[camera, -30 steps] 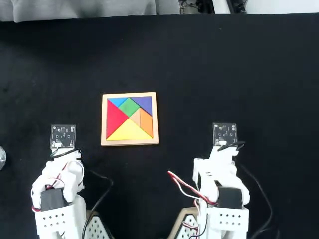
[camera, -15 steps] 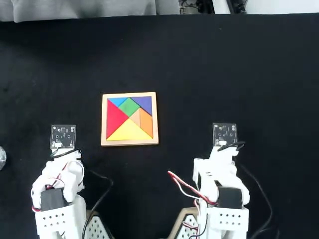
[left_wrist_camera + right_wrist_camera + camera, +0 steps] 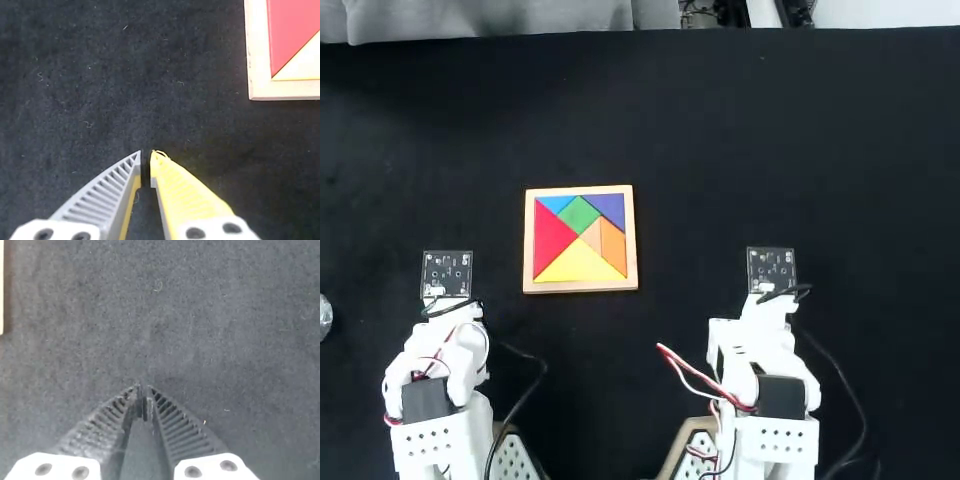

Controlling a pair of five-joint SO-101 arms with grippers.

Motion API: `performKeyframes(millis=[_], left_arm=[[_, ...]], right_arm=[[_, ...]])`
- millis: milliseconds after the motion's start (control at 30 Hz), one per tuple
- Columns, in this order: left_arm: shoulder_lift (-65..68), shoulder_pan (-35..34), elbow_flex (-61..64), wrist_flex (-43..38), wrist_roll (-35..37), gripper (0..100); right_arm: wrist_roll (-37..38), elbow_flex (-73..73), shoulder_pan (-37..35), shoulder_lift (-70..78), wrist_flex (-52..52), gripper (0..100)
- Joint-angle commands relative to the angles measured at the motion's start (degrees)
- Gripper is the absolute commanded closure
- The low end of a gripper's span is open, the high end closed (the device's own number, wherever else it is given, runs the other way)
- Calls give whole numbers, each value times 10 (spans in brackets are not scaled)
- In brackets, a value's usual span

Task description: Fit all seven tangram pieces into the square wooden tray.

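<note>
High view looks down on a black desk [image 3: 800, 150] with the square wooden tray [image 3: 580, 288] lying flat near its middle, just ahead of the two arms and between them. All seven pieces sit inside the tray and fill it edge to edge. A blue triangle [image 3: 554, 204], a green piece [image 3: 580, 213] and a purple piece [image 3: 609, 207] run along the far side. A big red triangle [image 3: 550, 240] lies against the left rim and a big yellow triangle [image 3: 580, 266] along the near rim. A small tan triangle [image 3: 591, 237] sits in the centre, touching an orange piece [image 3: 613, 243] at the right rim. The left arm [image 3: 438, 370] is folded back at the near edge, beside the tray's near left corner, and the right arm [image 3: 765, 365] is folded back well off to the tray's right. In the left wrist view the left pincer [image 3: 145, 161] hangs over bare cloth with its grey and yellow fingers drawn together to a thin slit, gripping nothing; the tray's corner, with red and yellow in it, lies near but apart from the tips. In the right wrist view the right pincer [image 3: 142, 392] is likewise closed, tips touching, empty, above bare cloth.
</note>
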Motion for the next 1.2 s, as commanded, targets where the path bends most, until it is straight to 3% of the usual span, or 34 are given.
performKeyframes(millis=[0, 1167], left_arm=[[-5, 5, 11, 3, 3, 953], [-5, 11, 11, 3, 3, 953]], right_arm=[[1, 0, 8, -43, 4, 986], [1, 0, 8, -43, 4, 986]])
